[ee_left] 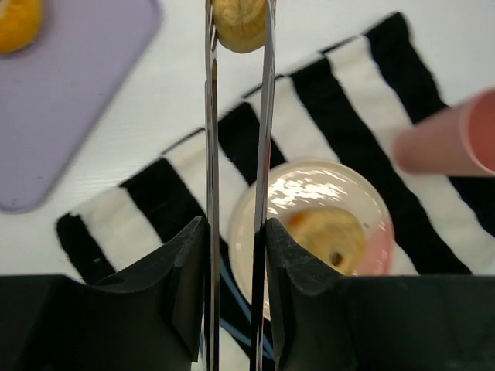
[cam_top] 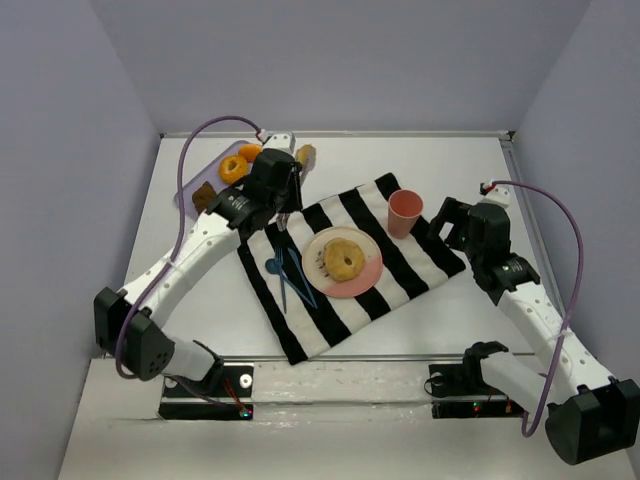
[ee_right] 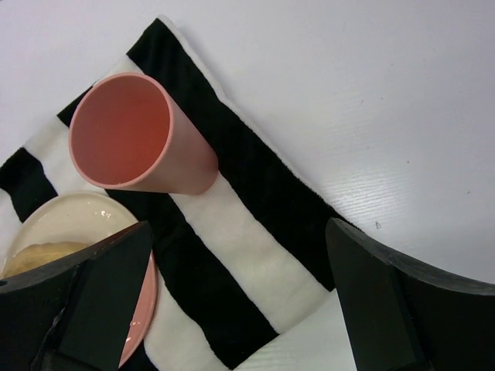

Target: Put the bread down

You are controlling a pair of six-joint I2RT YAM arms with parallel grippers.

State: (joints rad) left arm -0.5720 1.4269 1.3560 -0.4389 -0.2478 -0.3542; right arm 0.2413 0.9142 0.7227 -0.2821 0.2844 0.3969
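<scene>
TONGS AT WORK: My left claw (ee_left: 234, 232) is pressed together on a pair of metal tongs (ee_left: 211, 154). Their tips pinch a tan bread roll (ee_left: 240, 23) and hold it in the air above the white counter (cam_top: 450, 160), just past the far edge of the black-and-white striped cloth (cam_top: 400, 280). That is short of the cream-and-pink plate (cam_top: 370, 278), which already carries a ring-shaped bagel (cam_top: 345, 262). The tongs lend reach and spare the claw itself from touching food. I judge the roll is held high so that it clears the cloth and the plate rim on the way across. To one side, the lavender cutting board (ee_left: 77, 93) holds the other pieces, an orange doughnut (cam_top: 228, 170) among them. A pink cup (cam_top: 405, 212) stands upright beside the plate and blue cutlery (cam_top: 283, 275) lies on the plate's other side, so the lane in is narrow. My right claw (ee_right: 240, 232) hangs spread wide and empty near the cup, clear of the transfer. Next, as I reckon it — bring the roll over the plate, lower it, and let the tongs spring apart.
</scene>
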